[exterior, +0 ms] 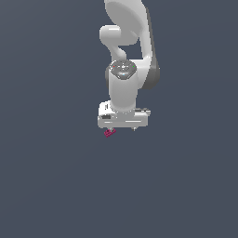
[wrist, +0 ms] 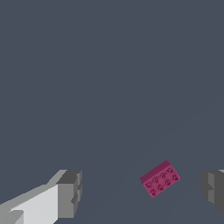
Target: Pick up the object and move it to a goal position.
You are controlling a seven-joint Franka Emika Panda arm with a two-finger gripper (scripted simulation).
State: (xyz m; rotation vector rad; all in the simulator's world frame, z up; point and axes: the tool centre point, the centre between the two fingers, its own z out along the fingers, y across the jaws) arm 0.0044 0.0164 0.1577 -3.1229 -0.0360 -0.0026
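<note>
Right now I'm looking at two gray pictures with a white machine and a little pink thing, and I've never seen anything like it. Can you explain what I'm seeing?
These are computer-simulated pictures of one robot arm. In the exterior view, a camera off the arm shows the white arm reaching down over a plain dark gray surface. At its lower end sits the gripper, a two-fingered clamp. Just below it lies a small magenta toy brick.

The wrist view comes from a camera mounted on the arm's wrist, looking down past the gripper. The two gray fingers stand wide apart, so the gripper is open. The brick, studs up, lies between them, nearer one finger, touching neither. Nothing is held yet.
</note>
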